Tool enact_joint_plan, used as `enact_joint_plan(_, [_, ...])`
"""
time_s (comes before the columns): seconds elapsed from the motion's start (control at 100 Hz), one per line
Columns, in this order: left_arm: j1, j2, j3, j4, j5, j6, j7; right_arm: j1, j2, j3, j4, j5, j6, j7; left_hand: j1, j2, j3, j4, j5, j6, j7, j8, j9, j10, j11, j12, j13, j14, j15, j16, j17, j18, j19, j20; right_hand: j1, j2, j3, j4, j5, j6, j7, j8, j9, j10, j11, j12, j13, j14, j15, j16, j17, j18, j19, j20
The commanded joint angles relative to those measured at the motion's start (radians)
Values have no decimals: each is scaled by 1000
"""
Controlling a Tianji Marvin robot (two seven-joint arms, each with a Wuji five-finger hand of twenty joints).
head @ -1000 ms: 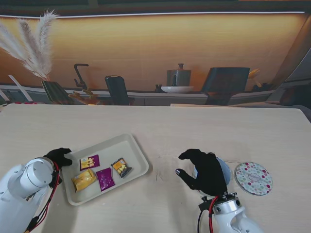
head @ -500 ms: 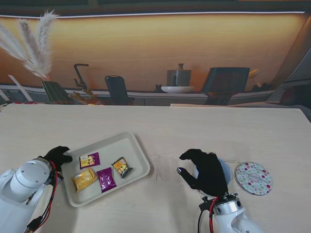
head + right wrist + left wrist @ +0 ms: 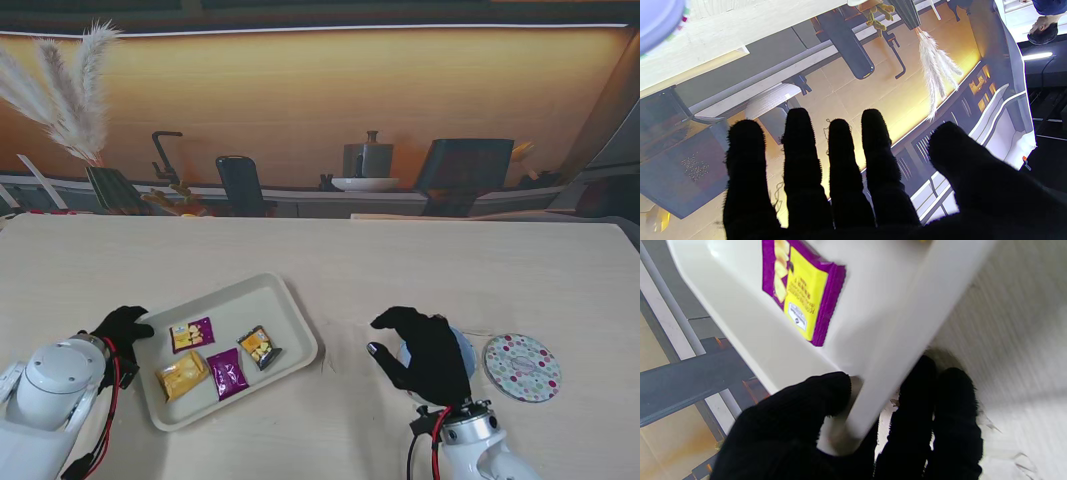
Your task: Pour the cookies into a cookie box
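A cream tray (image 3: 285, 315) lies left of centre and carries several cookie packets: a purple and yellow one (image 3: 190, 334), an orange one (image 3: 182, 375), a plain purple one (image 3: 228, 373) and a dark one (image 3: 260, 347). My left hand (image 3: 122, 330) is hooked on the tray's left rim (image 3: 887, 350), thumb (image 3: 826, 393) inside and fingers (image 3: 940, 400) under it. The purple and yellow packet (image 3: 800, 290) lies just past the thumb. My right hand (image 3: 425, 355) hovers open, fingers (image 3: 836, 160) spread, over the light blue cookie box (image 3: 462, 350), which it mostly hides.
The box's round dotted lid (image 3: 522, 367) lies flat on the table right of my right hand. The table's far edge meets a counter with chairs, a pot and dried pampas grass.
The tray has slid toward the right and turned slightly with my left hand on its rim; the packets moved along with it. My right hand has barely moved.
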Motion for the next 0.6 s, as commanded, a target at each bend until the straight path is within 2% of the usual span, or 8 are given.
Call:
enact_joint_plan(0.0, [28, -27, 10, -1, -25, 6, 15, -10, -5, -2, -10, 2, -4, 7, 37, 37, 85, -4, 77, -19, -31, -69, 83, 114, 28, -22, 21, 64, -39, -19, 31, 53, 5, -11, -6, 28, 3, 24, 12, -23, -8, -20, 26, 6, -8, -4, 21, 44, 4, -2, 2, 17, -1, 10])
enact_joint_plan(0.06, [35, -45, 11, -2, -59, -7, 75, -12, -5, -2, -12, 1, -4, 4, 30, 21, 131, 12, 148, 4, -60, -140, 95, 135, 28, -104, 25, 91, -49, -32, 48, 91, -7, -20, -7, 33, -1, 24, 15, -24, -7, -20, 29, 6, -8, -4, 23, 45, 5, -1, 2, 17, -1, 9])
enact_joint_plan(0.14, [44, -59, 9, -9, -103, -5, 110, -15, -5, 0, -13, -1, -3, 2, 19, 4, 174, 26, 196, 3, -24, -157, 107, 146, 38, -183, 25, 110, -56, -55, 59, 116, -15, -28, -7, 35, -3, 25, 18, -22, -7, -21, 32, 5, -8, -4, 24, 44, 4, -2, 3, 17, -1, 8])
enact_joint_plan(0.2, [52, -70, 6, -14, -149, -9, 136, -16, -6, 0, -13, 0, -3, 0, 16, -5, 193, 32, 195, -7, 64, -108, 80, 149, 7, -260, -5, 103, -91, -86, 41, 115, -51, -46, -6, 37, -3, 25, 18, -23, -8, -21, 31, 7, -9, -5, 23, 45, 4, -2, 4, 16, -1, 8])
enact_joint_plan(0.29, [66, -88, 0, -26, -212, -22, 182, -16, -6, -1, -13, 2, -2, -1, 10, -11, 221, 40, 168, -11, 179, -26, 68, 161, 12, -295, -25, 110, -101, -103, 25, 128, -68, -53, -4, 41, -3, 26, 20, -23, -8, -22, 33, 5, -9, -5, 24, 45, 4, -2, 4, 16, -1, 7])
enact_joint_plan(0.39, [78, -94, -1, -36, -221, -24, 202, -14, -7, -3, -13, 3, -2, -1, 2, -5, 232, 56, 153, -16, 216, 17, 38, 161, -8, -332, -49, 96, -128, -118, 15, 117, -79, -56, -4, 41, -4, 26, 19, -23, -9, -22, 34, 7, -10, -5, 25, 45, 5, -2, 4, 16, -1, 6])
enact_joint_plan(0.52, [92, -104, -12, -54, -262, -21, 223, -15, -7, -3, -13, 4, -5, -2, 10, -6, 240, 52, 160, -5, 142, -26, 13, 152, -30, -359, -82, 92, -156, -129, -13, 102, -105, -66, -7, 45, -7, 25, 22, -22, -9, -23, 35, 7, -10, -5, 25, 45, 4, -2, 4, 17, -1, 5])
enact_joint_plan(0.59, [96, -107, -13, -63, -264, -4, 233, -16, -8, -3, -14, 6, -4, -4, 27, 47, 213, 82, 201, 24, -48, -178, 25, 146, -27, -365, -82, 98, -149, -125, -15, 106, -104, -63, -7, 55, -8, 26, 23, -23, -9, -23, 36, 7, -10, -5, 25, 47, 4, -2, 4, 17, -1, 4])
